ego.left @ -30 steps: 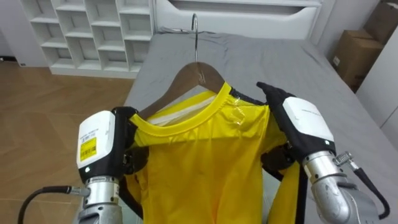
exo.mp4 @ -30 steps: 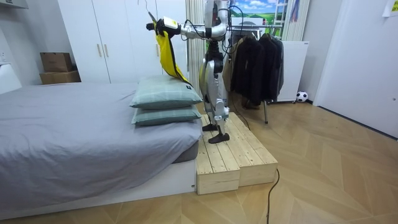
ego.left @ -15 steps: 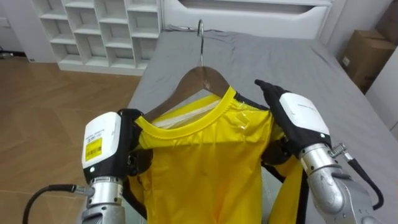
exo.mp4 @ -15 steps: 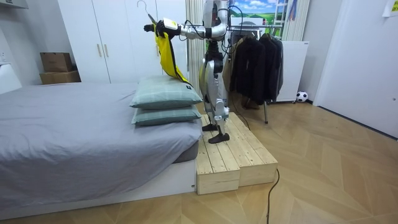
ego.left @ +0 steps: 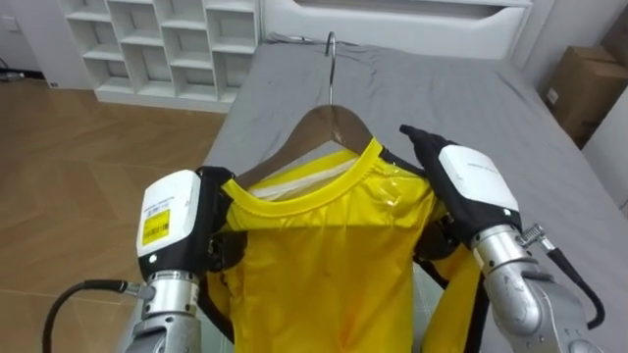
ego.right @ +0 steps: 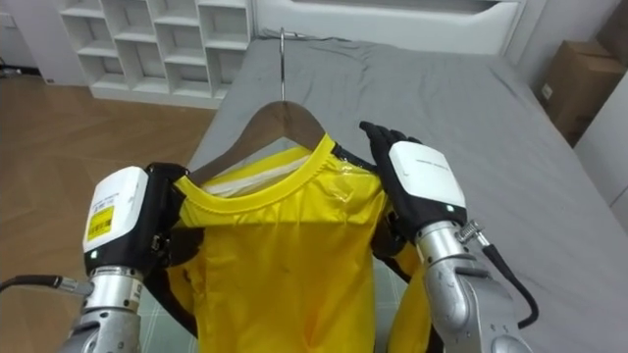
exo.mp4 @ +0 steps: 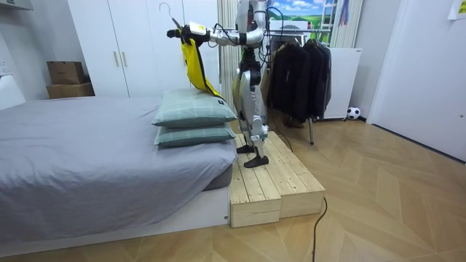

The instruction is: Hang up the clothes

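Where the left eye view looks down over a grey bed (ego.left: 442, 88), a yellow T-shirt (ego.left: 324, 255) is held up on a wooden hanger (ego.left: 334, 123). The left robot hand (ego.left: 175, 221) is set at one shoulder, its grip closed; the right robot hand (ego.left: 466, 186) is laid on the other, fingers (ego.left: 417, 137) straight. In the room view the robot is seen on a wooden platform (exo.mp4: 269, 178) beside the bed, the T-shirt raised above stacked pillows (exo.mp4: 193, 109).

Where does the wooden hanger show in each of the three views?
Left eye view: upper centre, the wooden hanger rises out of the yellow shirt's collar.
Right eye view: upper part, a little left of centre, in the same collar.
Room view: at the top, left of centre, its hook stands above the shirt.
Shared landmark: the grey bed beneath it.
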Controlling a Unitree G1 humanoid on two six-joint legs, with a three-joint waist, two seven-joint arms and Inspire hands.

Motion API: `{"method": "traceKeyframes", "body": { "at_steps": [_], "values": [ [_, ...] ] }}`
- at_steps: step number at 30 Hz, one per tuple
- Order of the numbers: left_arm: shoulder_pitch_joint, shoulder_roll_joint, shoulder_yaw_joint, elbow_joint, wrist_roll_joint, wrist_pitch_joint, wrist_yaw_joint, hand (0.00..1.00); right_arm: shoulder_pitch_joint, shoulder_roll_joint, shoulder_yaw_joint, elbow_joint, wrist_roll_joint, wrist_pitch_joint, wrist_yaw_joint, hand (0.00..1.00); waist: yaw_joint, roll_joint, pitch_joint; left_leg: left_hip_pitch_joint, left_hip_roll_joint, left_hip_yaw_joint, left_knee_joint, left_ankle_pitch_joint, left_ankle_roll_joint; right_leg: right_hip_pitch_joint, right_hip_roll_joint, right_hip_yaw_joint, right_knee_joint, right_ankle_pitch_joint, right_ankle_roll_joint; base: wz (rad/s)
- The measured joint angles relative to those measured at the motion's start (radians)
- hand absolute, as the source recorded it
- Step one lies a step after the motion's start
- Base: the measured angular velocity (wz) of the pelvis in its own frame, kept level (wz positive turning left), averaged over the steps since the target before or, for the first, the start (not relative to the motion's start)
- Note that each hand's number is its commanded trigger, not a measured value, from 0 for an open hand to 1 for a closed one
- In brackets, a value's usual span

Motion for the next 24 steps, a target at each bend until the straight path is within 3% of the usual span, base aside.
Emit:
{"method": "traceKeyframes", "body": {
  "at_steps": [6,18,20,21,22,23,24],
  "values": [
    [-0.012,-0.014,0.001,0.0,0.046,0.011,-0.022,1.0,-0.041,0.013,0.008,0.064,-0.028,0.002,0.0,0.0,-0.001,-0.001,-0.0006,-0.006,0.001,-0.009,0.001,0.0,0.0,0.002,0.0,-0.014,-0.01,0.001,-0.001,0.04],
    [-0.015,-0.01,0.0,0.0,0.048,0.03,-0.042,1.0,-0.072,0.016,0.041,0.126,-0.022,0.014,-0.022,0.0,0.0,-0.002,-0.0013,-0.012,0.002,-0.017,0.001,0.0,0.0,0.001,-0.002,-0.024,-0.009,0.001,-0.001,0.01],
    [-0.014,-0.007,-0.004,0.0,0.048,0.034,-0.044,1.0,-0.071,0.019,0.045,0.14,-0.019,0.014,-0.031,0.11,-0.002,-0.002,-0.0012,-0.013,0.001,-0.017,0.001,0.0,0.0,0.001,-0.002,-0.026,-0.009,0.001,-0.001,0.02],
    [-0.014,-0.003,-0.009,0.0,0.048,0.041,-0.045,1.0,-0.072,0.019,0.052,0.151,-0.019,0.014,-0.041,0.36,-0.001,-0.002,-0.0013,-0.013,0.001,-0.019,0.002,0.0,0.0,0.002,-0.002,-0.027,-0.008,0.001,-0.001,0.0],
    [-0.014,0.006,-0.016,0.0,0.048,0.047,-0.045,1.0,-0.072,0.019,0.059,0.165,-0.018,0.014,-0.051,0.83,-0.001,-0.002,-0.0016,-0.013,0.001,-0.019,0.002,0.0,0.0,0.002,-0.002,-0.028,-0.007,0.001,-0.001,0.0],
    [-0.014,0.01,-0.02,0.0,0.048,0.05,-0.045,1.0,-0.072,0.019,0.063,0.172,-0.018,0.014,-0.054,1.0,-0.001,-0.003,-0.0018,-0.013,0.001,-0.019,0.002,0.0,0.0,0.002,-0.002,-0.028,-0.006,0.001,-0.001,0.0],
    [-0.014,0.016,-0.023,0.0,0.05,0.054,-0.046,1.0,-0.072,0.019,0.07,0.178,-0.019,0.016,-0.054,1.0,-0.001,-0.003,-0.0018,-0.013,0.001,-0.018,0.003,0.0,0.0,0.0,-0.003,-0.028,-0.004,0.001,-0.001,0.0]
  ]
}}
